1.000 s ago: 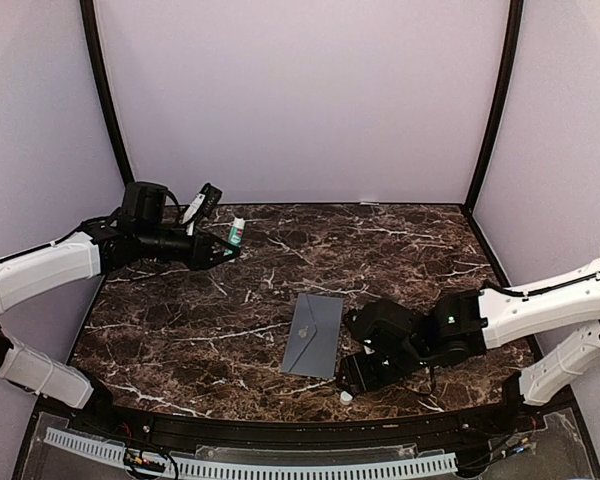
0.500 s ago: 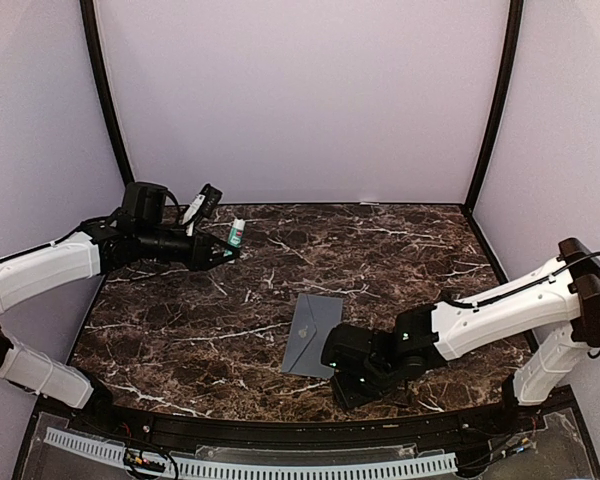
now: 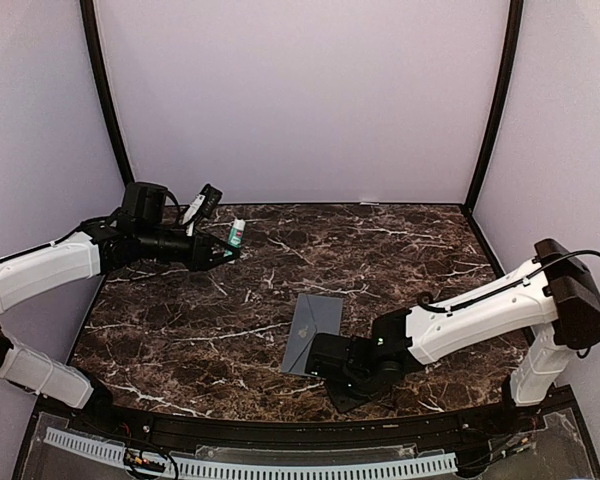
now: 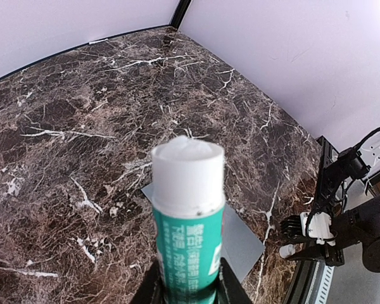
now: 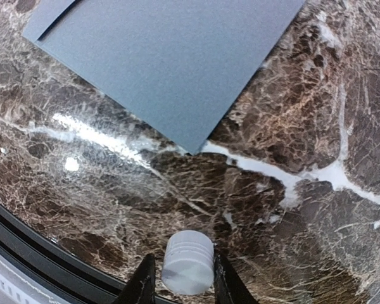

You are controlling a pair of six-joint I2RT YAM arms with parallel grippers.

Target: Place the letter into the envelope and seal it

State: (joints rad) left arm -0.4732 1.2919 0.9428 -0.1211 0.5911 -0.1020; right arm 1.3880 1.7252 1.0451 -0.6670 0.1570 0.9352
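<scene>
**Desk:** What do your grippers have?

**Operator:** My right gripper (image 5: 186,282) is closed around a small white ribbed cap (image 5: 188,261) and held low over the marble table (image 5: 285,158), near its front edge. Just beyond the cap is a corner of the grey envelope (image 5: 171,57), lying flat and not touched by the fingers. My left gripper (image 4: 189,288) is well away at the far left, raised, and clamped on a teal glue stick (image 4: 189,190) with its white top bare.

**Desk:** And the letter?

**Operator:** I can't see it in any view. My guess is that it's inside the envelope, though I can't confirm that. From above, the flap seems to be folded down.

**Desk:** So you're at the sealing step. How do you do it well?

**Operator:** I'd keep hold of the cap and move it clear of the paper. Then I'd bring the stick in low and pin the envelope so that it can't slide on the polished stone.
</scene>
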